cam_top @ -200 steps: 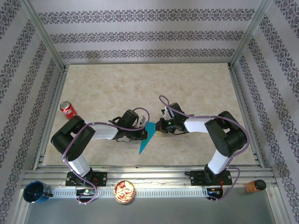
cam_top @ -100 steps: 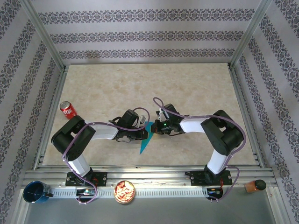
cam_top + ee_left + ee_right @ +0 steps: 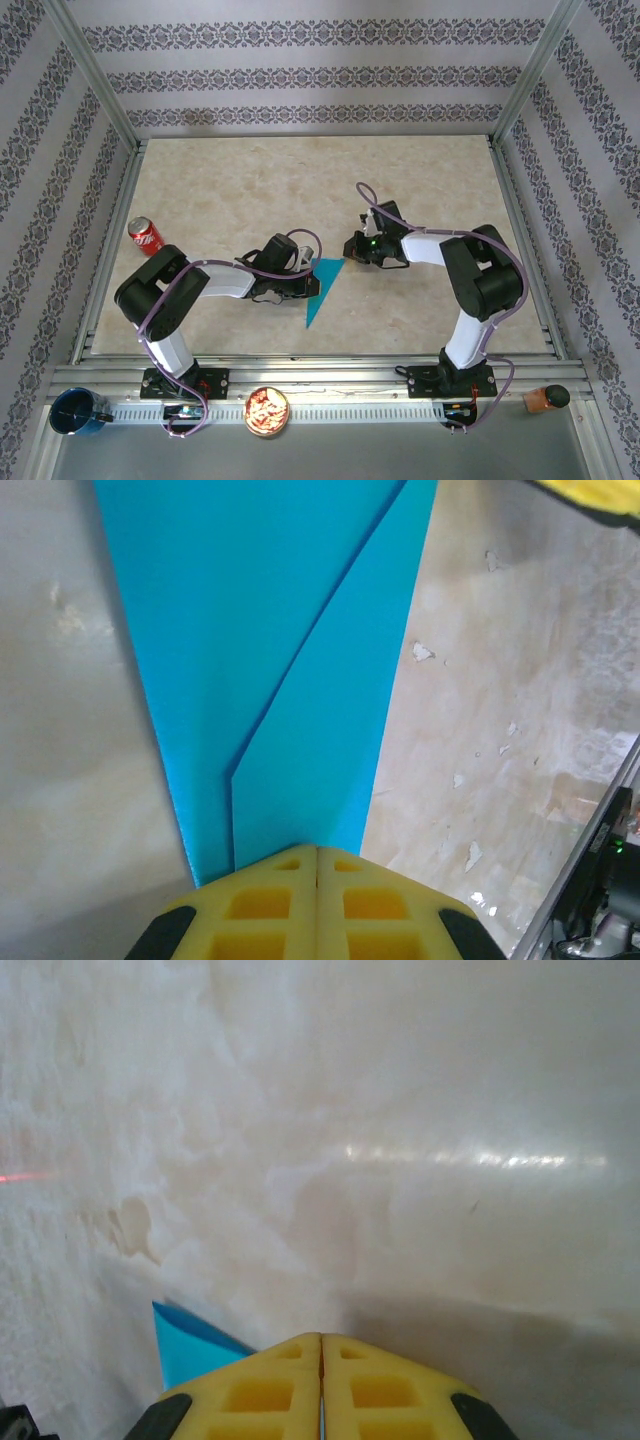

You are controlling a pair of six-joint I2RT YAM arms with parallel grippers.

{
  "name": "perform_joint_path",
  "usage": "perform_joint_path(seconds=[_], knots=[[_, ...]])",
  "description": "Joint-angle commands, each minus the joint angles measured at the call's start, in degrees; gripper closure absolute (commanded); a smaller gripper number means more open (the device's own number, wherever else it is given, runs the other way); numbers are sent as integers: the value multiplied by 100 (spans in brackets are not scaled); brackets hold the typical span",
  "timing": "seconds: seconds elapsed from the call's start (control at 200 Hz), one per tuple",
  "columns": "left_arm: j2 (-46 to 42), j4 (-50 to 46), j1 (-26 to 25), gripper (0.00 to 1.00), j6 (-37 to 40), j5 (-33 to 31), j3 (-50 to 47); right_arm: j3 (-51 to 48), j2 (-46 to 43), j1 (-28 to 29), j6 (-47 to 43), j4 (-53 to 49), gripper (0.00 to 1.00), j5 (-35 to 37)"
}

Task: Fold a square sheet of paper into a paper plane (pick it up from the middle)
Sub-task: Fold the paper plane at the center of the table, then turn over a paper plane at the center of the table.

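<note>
While only the left gripper pinches it, the paper plane (image 3: 322, 290) lies on the table (image 3: 420, 180) between my two arms — one turquoise wedge, its narrow tip toward the arm bases.

On the left wrist feed, the left gripper (image 3: 317, 852) has its yellow pads pressed together over the plane's near edge, where one folded layer lies over another. On the right wrist feed, the right gripper (image 3: 321, 1340) is starting to open, with a blue corner poking out to the left of the pads. From above, my left wrist covers the plane's left edge. I count one red soda can (image 3: 145, 236) standing well off to the left. Along the front rail there are one dark blue cup (image 3: 73, 412), one bowl of snacks (image 3: 267, 411) and one brown object (image 3: 545, 398) I can't make out — all well apart from the paper.
</note>
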Motion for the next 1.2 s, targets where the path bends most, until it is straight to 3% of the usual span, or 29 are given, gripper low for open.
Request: perform_joint_path(seconds=[0.0, 0.15, 0.275, 0.485, 0.709, 0.904, 1.194], knots=[[175, -47, -23, 100, -558, -104, -217, 147, -270, -35, -95, -232, 89, 172], [-152, 141, -133, 100, -1219, -691, -230, 12, -686, 128, 130, -153, 86, 70], [-755, -401, -242, 86, -1039, -1223, 79, -373, -1035, 360, 250, -150, 82, 130], [-1415, -1141, -194, 67, -640, -1509, 167, -1125, -1641, 583, 566, -49, 78, 367], [-1330, -1038, 80, 66, -699, -1041, -178, -1558, -2069, 714, 858, 149, 75, 492], [-1013, -1019, 108, 72, -634, -666, -122, -1544, -1787, 867, 879, 285, 75, 423], [-781, -1322, 109, 80, -544, -773, -41, -1500, -1609, 983, 936, 432, 75, 379]])
